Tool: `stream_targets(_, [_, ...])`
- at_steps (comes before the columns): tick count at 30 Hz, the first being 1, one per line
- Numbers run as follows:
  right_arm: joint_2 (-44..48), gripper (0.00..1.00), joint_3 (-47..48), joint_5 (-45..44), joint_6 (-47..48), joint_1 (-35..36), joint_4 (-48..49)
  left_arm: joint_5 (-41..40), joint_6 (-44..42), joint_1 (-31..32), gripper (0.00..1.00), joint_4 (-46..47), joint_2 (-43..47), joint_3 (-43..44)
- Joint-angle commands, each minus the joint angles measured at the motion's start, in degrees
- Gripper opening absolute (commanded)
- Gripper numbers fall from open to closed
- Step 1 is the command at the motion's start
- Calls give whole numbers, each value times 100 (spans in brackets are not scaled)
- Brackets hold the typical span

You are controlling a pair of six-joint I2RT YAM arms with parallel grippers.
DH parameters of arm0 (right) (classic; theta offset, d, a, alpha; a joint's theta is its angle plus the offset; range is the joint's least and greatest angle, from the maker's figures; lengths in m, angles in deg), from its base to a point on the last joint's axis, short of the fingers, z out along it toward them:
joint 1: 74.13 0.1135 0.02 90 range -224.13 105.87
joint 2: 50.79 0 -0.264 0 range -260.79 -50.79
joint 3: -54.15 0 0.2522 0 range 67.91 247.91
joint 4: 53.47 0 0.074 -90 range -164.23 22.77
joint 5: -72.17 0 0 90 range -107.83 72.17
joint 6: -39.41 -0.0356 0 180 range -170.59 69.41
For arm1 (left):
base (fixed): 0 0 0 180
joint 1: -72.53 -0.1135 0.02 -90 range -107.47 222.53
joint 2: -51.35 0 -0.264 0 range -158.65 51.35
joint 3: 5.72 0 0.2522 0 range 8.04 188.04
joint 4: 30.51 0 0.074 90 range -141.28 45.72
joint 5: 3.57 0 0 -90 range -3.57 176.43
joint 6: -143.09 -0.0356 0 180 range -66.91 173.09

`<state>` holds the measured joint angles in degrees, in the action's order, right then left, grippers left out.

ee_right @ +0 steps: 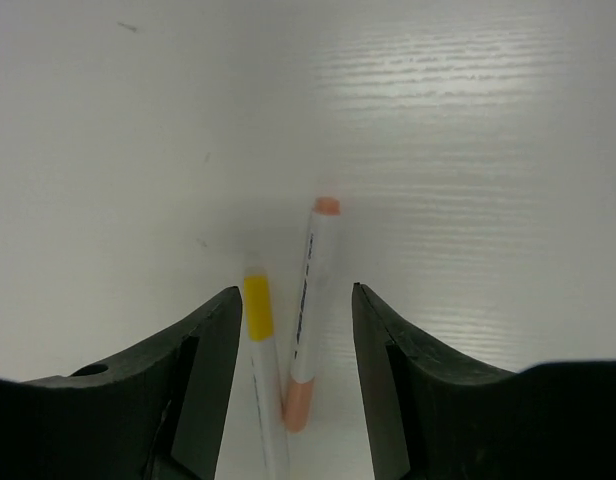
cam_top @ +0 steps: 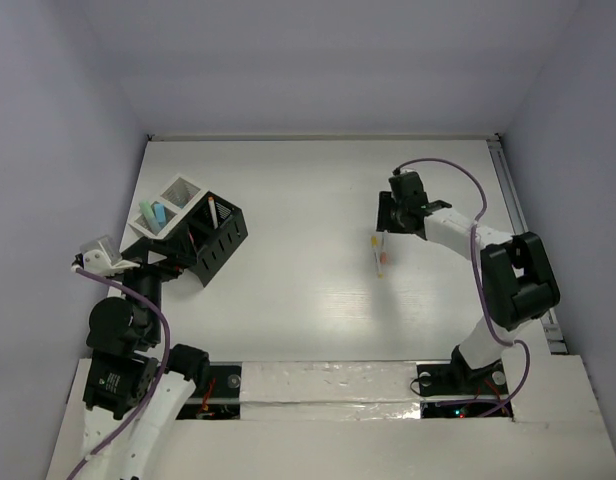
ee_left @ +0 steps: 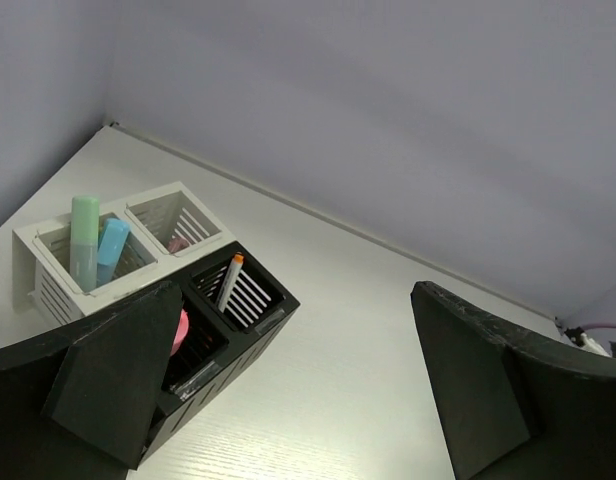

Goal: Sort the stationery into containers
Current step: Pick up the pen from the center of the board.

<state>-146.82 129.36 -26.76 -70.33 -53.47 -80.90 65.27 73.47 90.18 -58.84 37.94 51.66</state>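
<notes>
Two thin white pens lie side by side on the table [cam_top: 318,300], one with a yellow band [ee_right: 256,318] and one with orange ends [ee_right: 310,300]; they also show in the top view [cam_top: 379,255]. My right gripper [ee_right: 295,292] [cam_top: 385,225] is open, one jaw on each side of both pens. My left gripper [ee_left: 298,400] [cam_top: 156,262] is open and empty, just in front of the black slotted organiser [ee_left: 233,335] [cam_top: 216,238]. That organiser holds a white pen with an orange end [ee_left: 229,280] and a pink marker [ee_left: 178,330]. The white mesh cups [ee_left: 48,280] [cam_top: 173,205] hold a green marker [ee_left: 84,235] and a blue marker [ee_left: 112,250].
The organiser and the mesh cups stand together at the table's left, close to the left wall. A rail [cam_top: 510,200] runs along the table's right edge. The back wall rises behind the table. A small pink item [ee_left: 177,243] lies in the second mesh cup.
</notes>
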Motion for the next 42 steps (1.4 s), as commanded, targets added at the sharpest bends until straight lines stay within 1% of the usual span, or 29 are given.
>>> stream_targets(1, [-178, 54, 209, -250, 85, -18, -408, 60, -87, 54, 99, 314, 84, -46])
stream_targets(6, [-618, 54, 481, 181, 164, -80, -513, 60, -87, 54, 99, 288, 128, -37])
stream_targets(9, [-777, 49, 552, 120, 129, -80, -575, 8, -87, 54, 99, 288, 146, -29])
stream_targets(10, [-812, 46, 613, 137, 146, -80, -593, 16, -96, 54, 99, 279, 146, -29])
stream_targets(12, [-961, 44, 719, 93, 173, -80, -715, 34, -96, 107, 99, 279, 172, -29])
stream_targets(15, [-1137, 35, 833, -39, 182, -80, -865, -1, -96, 107, 99, 288, 216, -29])
stream_targets(16, [-1155, 28, 842, -91, 191, -80, -900, -1, -96, 107, 99, 288, 207, -29])
stream_targets(18, [-1190, 25, 842, -135, 226, -80, -935, 7, -87, 107, 99, 279, 207, -20])
stream_targets(21, [-1190, 11, 807, -232, 252, -80, -944, -10, -78, 107, 99, 296, 234, -29])
stream_targets(22, [-1147, 3, 790, -310, 252, -80, -936, -10, -87, 107, 99, 305, 225, -29])
stream_targets(23, [-1111, 0, 755, -381, 261, -80, -857, -1, -96, 107, 99, 297, 207, -29])
stream_targets(28, [-734, 0, 772, -689, 357, -80, -585, -10, -96, 107, 99, 297, 181, -29])
stream_targets(32, [-67, 0, 860, -558, 533, -80, -85, 34, -96, 107, 99, 297, 146, -37])
stream_targets(34, [347, 0, 851, -208, 533, 51, 144, 8, -87, 107, 99, 323, 120, -37])
stream_targets(37, [462, 0, 1061, 267, 393, 551, 505, 69, -87, 107, 99, 332, 31, -46])
stream_targets(38, [419, 0, 1279, 278, 375, 935, 697, 86, -96, 107, 99, 332, 31, -46])
stream_targets(39, [279, 0, 1412, 304, 358, 1122, 830, 78, -96, 107, 99, 332, 23, -46])
stream_targets(42, [-20, 0, 1851, 847, 69, 1614, 1794, 69, -96, 107, 99, 341, -56, -46])
